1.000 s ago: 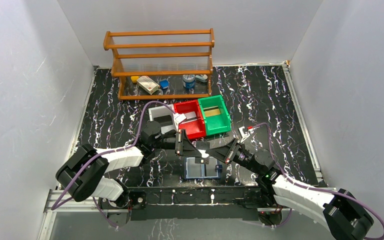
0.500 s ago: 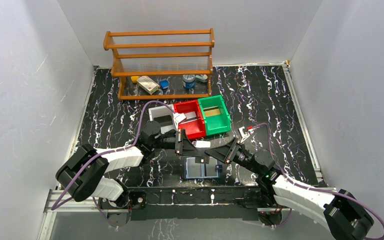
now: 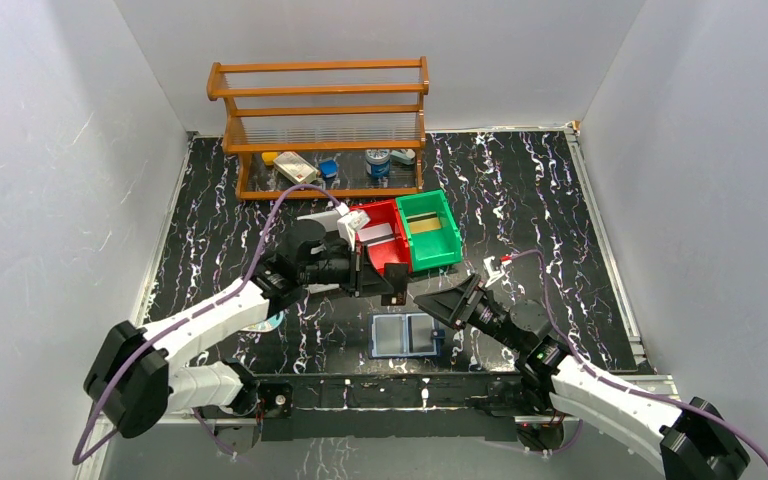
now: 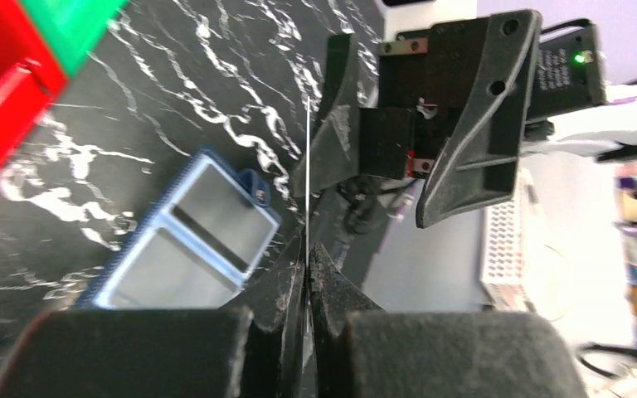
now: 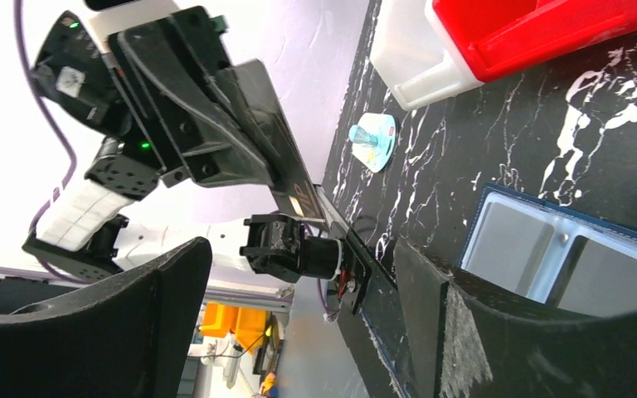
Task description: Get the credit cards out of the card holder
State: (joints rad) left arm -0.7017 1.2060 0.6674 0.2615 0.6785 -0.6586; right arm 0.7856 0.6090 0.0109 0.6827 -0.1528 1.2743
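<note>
**Fig. Card drawn away by the left arm**

Since a second ago I have pulled the left gripper (image 3: pixel 385 277) back from the card holder (image 3: pixel 405 335) toward the red bin (image 3: pixel 388 252). Its fingers (image 4: pixel 336 290) are pinched on a thin dark card (image 4: pixel 307 157), seen edge-on from the wrist. My right gripper (image 3: pixel 442 304) hangs just beside it, jaws spread wide with nothing between them. The card holder lies opened flat, pale blue faces up, on the table (image 3: pixel 520 200) near the front edge, close to both grippers.

Card holder (image 3: pixel 406 335) on table (image 3: pixel 540 200) near front edge, rack (image 3: pixel 325 146) well behind.
</note>
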